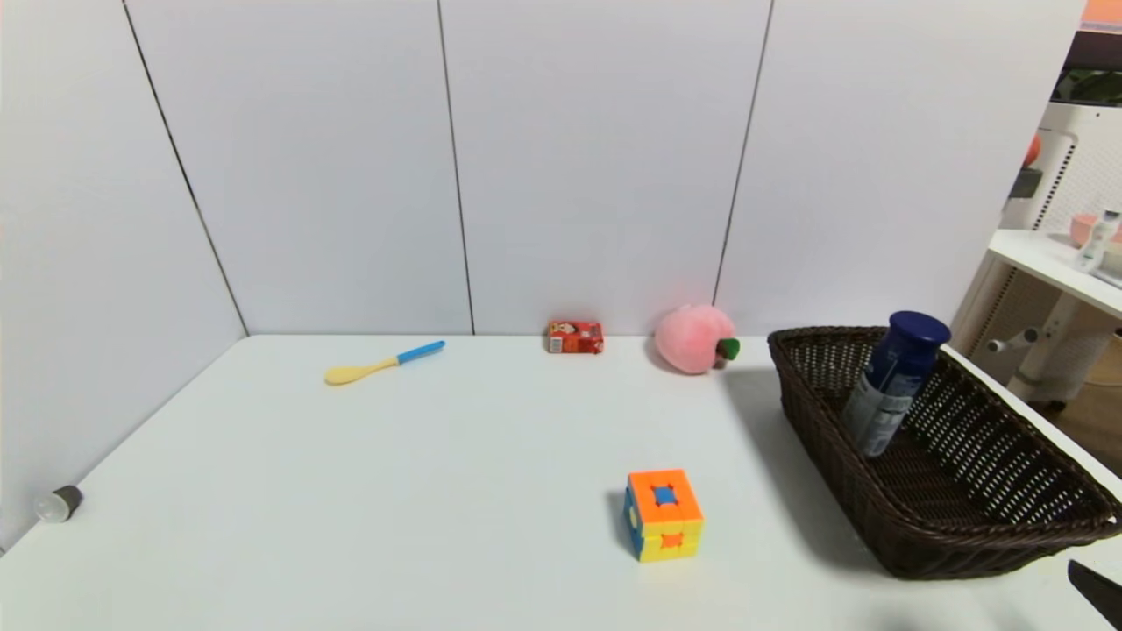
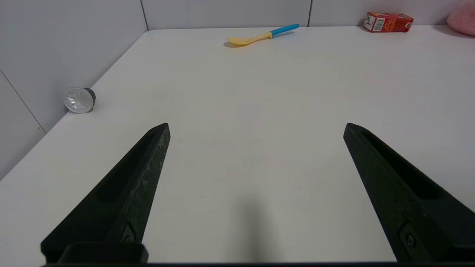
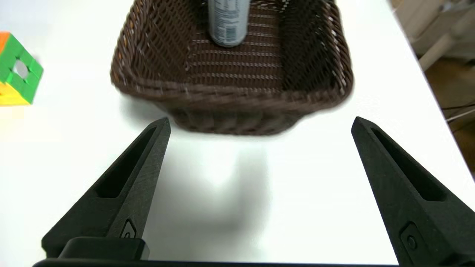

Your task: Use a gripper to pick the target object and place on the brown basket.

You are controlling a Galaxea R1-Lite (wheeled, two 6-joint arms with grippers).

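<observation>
The spray can (image 1: 892,384), with a navy domed cap and a silver-grey and blue body, stands tilted inside the brown wicker basket (image 1: 990,535) at the table's right. In the right wrist view the can's lower body (image 3: 227,22) stands on the basket floor, behind the near rim (image 3: 237,100). My right gripper (image 3: 259,124) is open and empty, over bare table just in front of the basket; only a dark tip of it (image 1: 1100,589) shows at the head view's lower right corner. My left gripper (image 2: 256,128) is open and empty over the table's left part.
A multicoloured puzzle cube (image 1: 664,514) sits left of the basket. At the back wall lie a yellow and blue spoon (image 1: 383,363), a small red carton (image 1: 575,336) and a pink plush peach (image 1: 695,338). A small capsule (image 1: 58,504) lies at the left edge.
</observation>
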